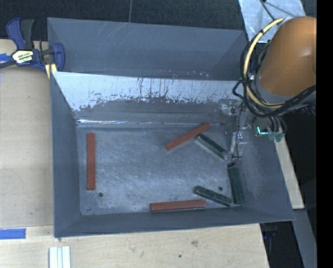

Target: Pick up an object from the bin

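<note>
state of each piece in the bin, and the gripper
left red bar, flat along the bin left wall
front red bar, flat along front wall
middle red bar, flat, slanted
middle green bar, flat, slanted, beside gripper
right green bar, flat by right wall
front green bar, flat, slanted
gripper, low at right side

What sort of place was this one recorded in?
Probably a robotics lab's bin-picking station: a scuffed grey metal bin holding a few red-brown bars and dark green bars, with a cabled robot arm reaching in from the right.
</note>
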Robot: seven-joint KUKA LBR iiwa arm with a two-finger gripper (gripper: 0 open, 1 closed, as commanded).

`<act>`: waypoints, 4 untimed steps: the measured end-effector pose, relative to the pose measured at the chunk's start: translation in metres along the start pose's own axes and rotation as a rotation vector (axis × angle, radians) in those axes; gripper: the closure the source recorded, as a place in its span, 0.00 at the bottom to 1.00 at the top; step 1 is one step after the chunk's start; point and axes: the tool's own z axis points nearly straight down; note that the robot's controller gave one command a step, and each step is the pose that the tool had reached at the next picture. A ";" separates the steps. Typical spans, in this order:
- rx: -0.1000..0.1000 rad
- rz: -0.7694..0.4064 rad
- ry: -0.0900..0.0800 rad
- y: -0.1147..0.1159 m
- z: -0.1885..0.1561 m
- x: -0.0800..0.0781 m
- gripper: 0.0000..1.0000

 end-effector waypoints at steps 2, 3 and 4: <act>-0.001 0.118 -0.002 0.050 0.176 -0.043 0.00; -0.001 0.119 -0.008 0.049 0.172 -0.045 1.00; -0.001 -0.070 -0.011 0.101 0.027 -0.062 1.00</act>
